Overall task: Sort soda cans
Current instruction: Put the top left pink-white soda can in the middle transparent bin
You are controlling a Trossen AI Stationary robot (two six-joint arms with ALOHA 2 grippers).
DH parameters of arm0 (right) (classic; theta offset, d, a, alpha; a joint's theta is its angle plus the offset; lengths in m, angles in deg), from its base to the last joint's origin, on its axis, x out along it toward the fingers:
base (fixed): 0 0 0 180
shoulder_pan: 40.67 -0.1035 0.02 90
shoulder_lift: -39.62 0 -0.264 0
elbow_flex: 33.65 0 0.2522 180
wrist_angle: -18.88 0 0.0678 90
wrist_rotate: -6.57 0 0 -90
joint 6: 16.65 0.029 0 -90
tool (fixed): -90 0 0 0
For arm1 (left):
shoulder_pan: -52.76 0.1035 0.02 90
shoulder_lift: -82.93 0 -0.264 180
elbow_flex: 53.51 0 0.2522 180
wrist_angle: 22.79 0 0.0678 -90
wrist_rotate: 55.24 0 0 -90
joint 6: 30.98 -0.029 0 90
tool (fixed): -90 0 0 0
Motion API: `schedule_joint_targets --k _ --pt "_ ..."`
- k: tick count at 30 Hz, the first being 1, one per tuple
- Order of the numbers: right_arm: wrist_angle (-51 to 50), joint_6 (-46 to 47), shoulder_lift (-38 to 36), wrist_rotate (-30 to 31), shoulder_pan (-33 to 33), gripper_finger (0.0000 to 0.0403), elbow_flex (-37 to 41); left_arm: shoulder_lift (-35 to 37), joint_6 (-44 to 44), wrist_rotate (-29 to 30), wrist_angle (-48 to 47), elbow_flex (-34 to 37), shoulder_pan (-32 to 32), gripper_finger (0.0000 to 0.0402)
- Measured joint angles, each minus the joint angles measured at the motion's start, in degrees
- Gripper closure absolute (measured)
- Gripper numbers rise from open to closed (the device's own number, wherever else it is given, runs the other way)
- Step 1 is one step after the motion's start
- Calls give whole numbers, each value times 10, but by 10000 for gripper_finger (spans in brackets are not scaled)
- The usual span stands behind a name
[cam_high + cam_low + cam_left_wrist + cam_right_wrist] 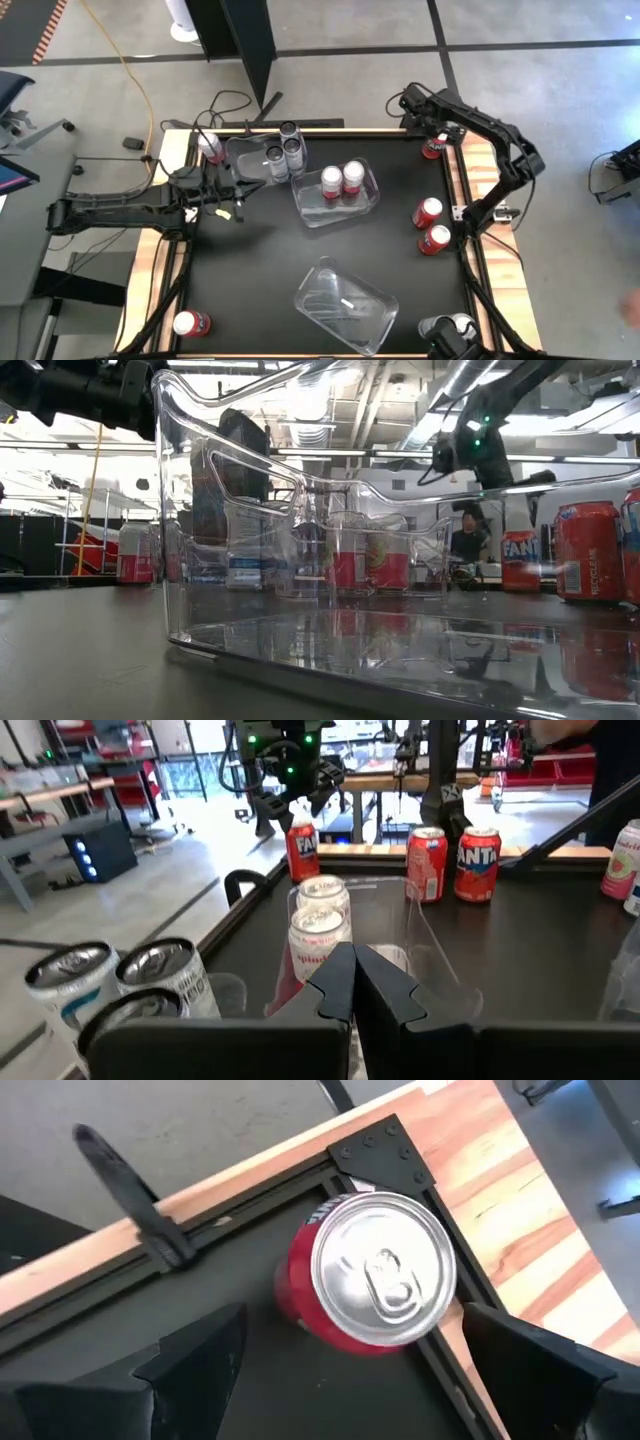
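Two pink cans [341,180] stand in one bin [368,203]; nearest bin [375,310] seemingly canless.

Ahead of my shut left claw sits a clear bin [368,199]; another empty clear bin [380,312] lies farther off on the black table [250,280].

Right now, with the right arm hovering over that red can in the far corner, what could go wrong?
1. The red can stands tight in the table's corner, against the frame; the open right end effector may strike the frame while descending.
2. A finger landing on the can's rim could tip it.
3. The left end effector, shut, waits near the bin with two pink-and-white cans.
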Motion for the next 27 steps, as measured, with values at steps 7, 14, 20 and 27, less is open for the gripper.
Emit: schedule_joint_targets --k 7,14,20,27 --pt "5 -4 -31 1 -9 17 -1 -5 -37 -5 32 0 9 401" --pt "21 -27 -45 3 -42 17 -1 -62 -21 -75 13 -25 54 401" --pt "87 -122 -58 7 -75 17 0 -124 -9 -77 37 -25 78 401" --pt "144 -288 -61 -8 -130 18 -6 -136 -13 -73 50 -26 87 401"
